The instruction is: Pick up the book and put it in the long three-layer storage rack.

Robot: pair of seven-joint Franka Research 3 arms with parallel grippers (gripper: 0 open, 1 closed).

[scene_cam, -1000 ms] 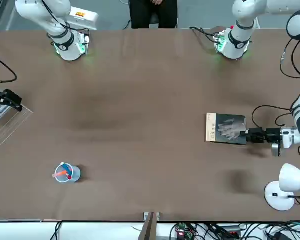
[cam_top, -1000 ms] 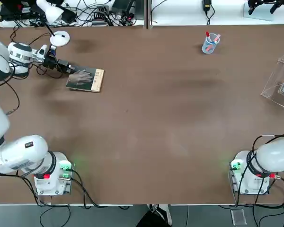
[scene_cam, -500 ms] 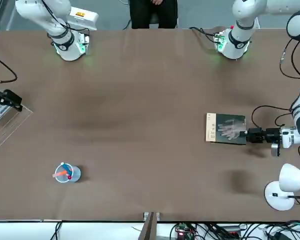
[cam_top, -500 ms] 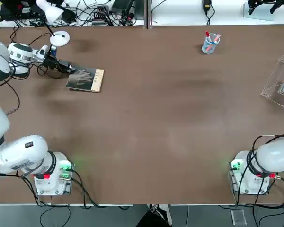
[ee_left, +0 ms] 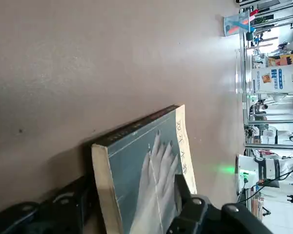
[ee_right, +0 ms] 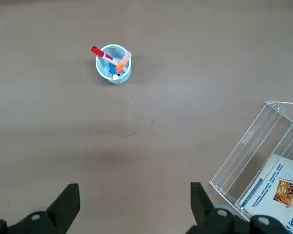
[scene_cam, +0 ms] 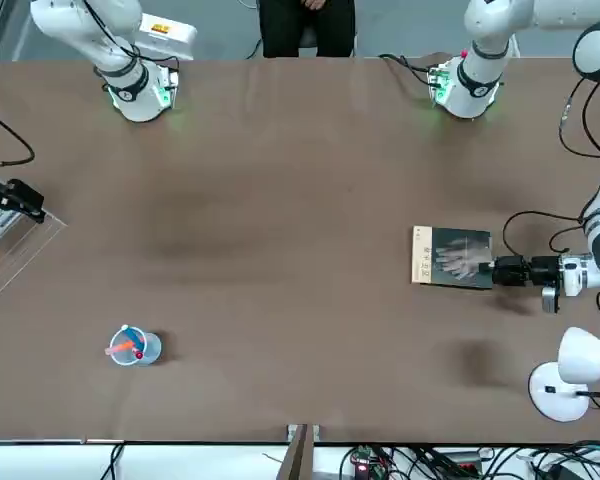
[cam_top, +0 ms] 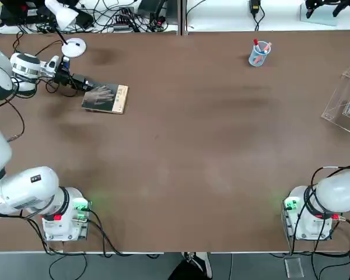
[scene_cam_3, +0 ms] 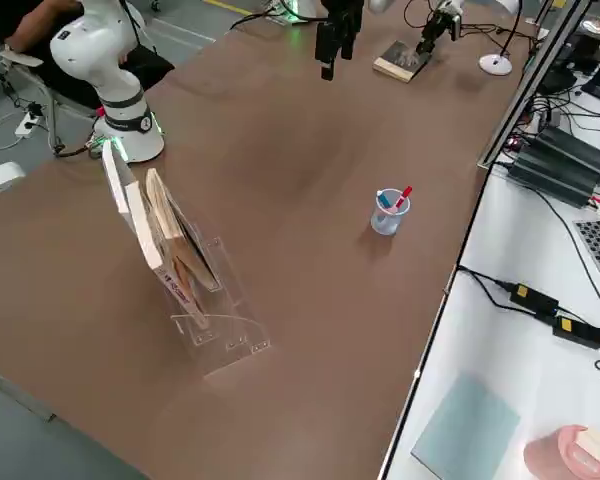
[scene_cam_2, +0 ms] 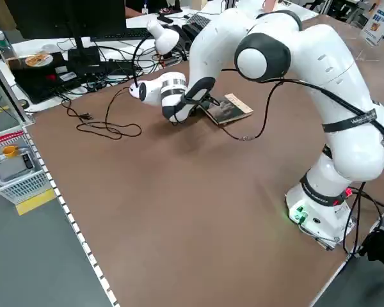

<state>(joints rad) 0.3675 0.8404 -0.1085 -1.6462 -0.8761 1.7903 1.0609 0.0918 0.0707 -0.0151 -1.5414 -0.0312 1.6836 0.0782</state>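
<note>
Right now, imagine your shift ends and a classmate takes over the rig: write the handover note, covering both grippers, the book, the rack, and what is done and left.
Left gripper: at the small book with the dark cover and pale hand picture, open, one finger over the cover, the other beside its edge; no firm grip visible.
Right gripper: idle, open, near the rack.
Rack: clear acrylic, tiered, on the table's right side, other books in it.
Done: left gripper at the book.
Left: grip, lift, carry across, rack it.
</note>
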